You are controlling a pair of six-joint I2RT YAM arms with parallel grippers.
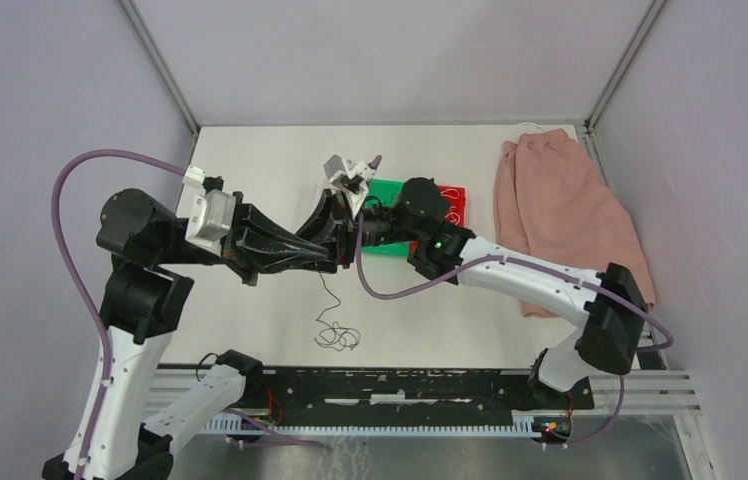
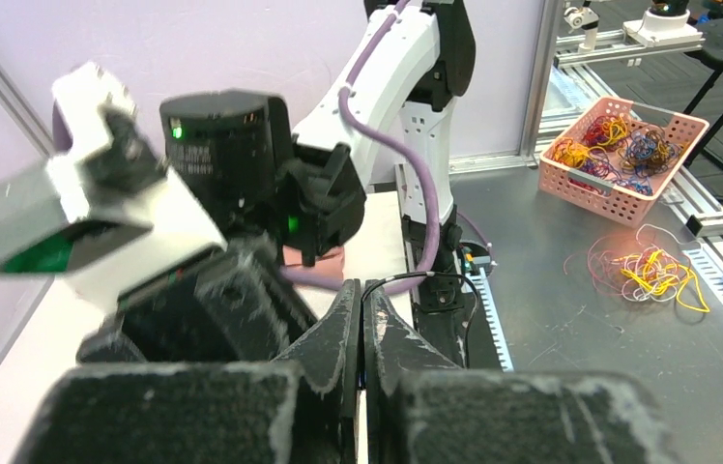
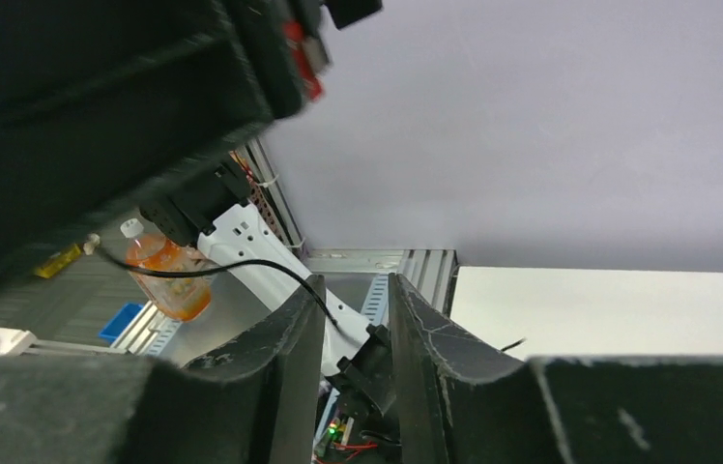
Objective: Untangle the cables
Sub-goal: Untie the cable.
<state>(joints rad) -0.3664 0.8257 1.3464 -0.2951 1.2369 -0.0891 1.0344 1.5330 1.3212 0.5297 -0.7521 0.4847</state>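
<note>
One camera looks down on the table (image 1: 250,170) from high behind. Wrist cameras sit close behind the left pincer (image 2: 361,290) and right pincer (image 3: 356,290), facing each other.

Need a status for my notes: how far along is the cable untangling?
Done: no cable lies separated yet. In hand: left gripper shut on a raised black cable, right gripper with jaws open around it. Left: its lower end joins a tangled clump.

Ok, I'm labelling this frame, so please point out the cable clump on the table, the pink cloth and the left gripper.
cable clump (image 1: 338,337), top view, middle of the tangle.
pink cloth (image 1: 562,215), top view, centre of the fabric.
left gripper (image 2: 362,300), left wrist view, between its closed fingertips.
</note>
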